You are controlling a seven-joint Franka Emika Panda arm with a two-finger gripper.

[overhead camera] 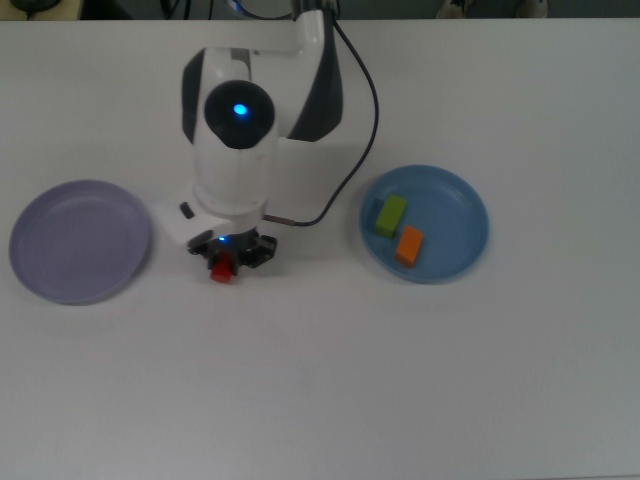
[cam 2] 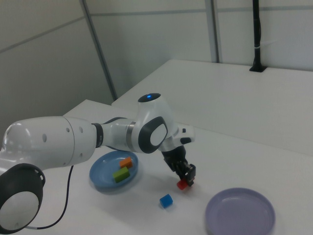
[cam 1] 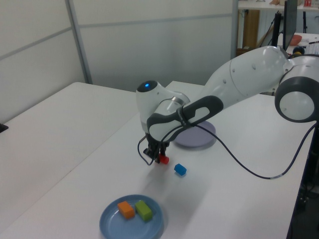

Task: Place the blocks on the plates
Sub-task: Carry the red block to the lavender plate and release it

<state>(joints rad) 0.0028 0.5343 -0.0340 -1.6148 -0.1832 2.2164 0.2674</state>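
My gripper [overhead camera: 228, 262] is shut on the red block [overhead camera: 221, 271], holding it low over the table; both also show in the left view as gripper [cam 1: 156, 155] and red block [cam 1: 163, 159], and in the right view as gripper [cam 2: 188, 177] and red block [cam 2: 182, 184]. The blue block [cam 1: 180, 170] lies on the table beside them, also seen in the right view as blue block [cam 2: 166, 200]; the arm hides it in the top view. The lavender plate [overhead camera: 78, 240] at the top view's left holds nothing. The blue plate [overhead camera: 450, 205] at the top view's right carries the green block [overhead camera: 390, 215] and the orange block [overhead camera: 408, 245].
The arm's black cable [overhead camera: 362, 130] loops over the white table between the arm and the blue plate. Wall panels stand behind the table in the left view and the right view.
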